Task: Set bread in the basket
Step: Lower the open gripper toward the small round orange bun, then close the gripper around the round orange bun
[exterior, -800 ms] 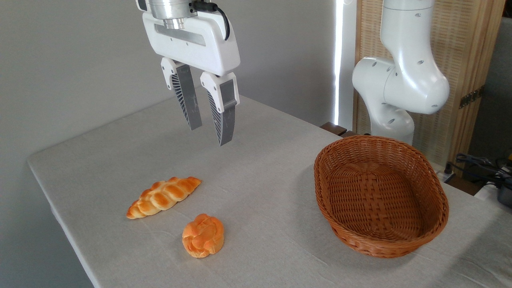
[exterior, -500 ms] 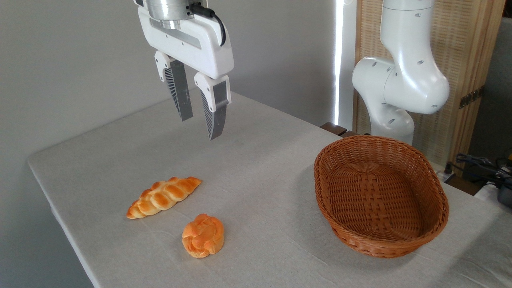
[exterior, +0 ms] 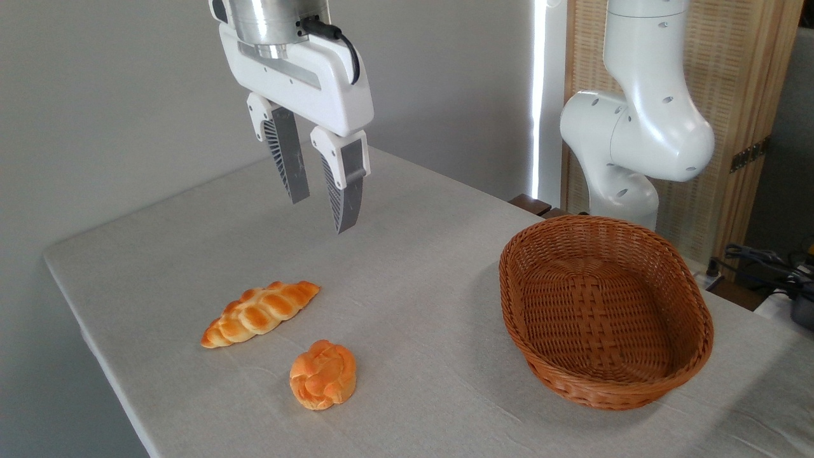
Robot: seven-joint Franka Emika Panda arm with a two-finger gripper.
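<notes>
Camera view, from my remote station: my gripper (exterior: pixel 321 216) hangs in the air above the far half of the table (exterior: pixel 413 267), its two ribbed grey fingers (exterior: pixel 292 162) pointing down with a wide gap between them, nothing held. The fingertips are well clear of the cloth and of every object on it. Above them sits the white gripper body with a black cable (exterior: pixel 337 38) looping off its top.

Toward 6 o'clock from the gripper, near the front edge of the table, the bun (exterior: pixel 323 374) lies on the cloth, round, knotted and glossy orange, touching nothing else. At about 10 o'clock from the bun, near it but apart, lies the loaf (exterior: pixel 259 313), long, braided and golden, its pointed ends running from lower left to upper right.

At 3 o'clock from the bun, well apart, stands the basket (exterior: pixel 690 343), an oval of reddish-brown wicker with sloping sides, and I see only weave inside it. It sits on the right part of the table, its long side running toward the back.

Behind the basket, at about 12 o'clock, rises the white arm (exterior: pixel 642 127), in front of a slatted wooden screen (exterior: pixel 738 95). Dark cables (exterior: pixel 763 261) lie at the right edge of the view, off the table.
</notes>
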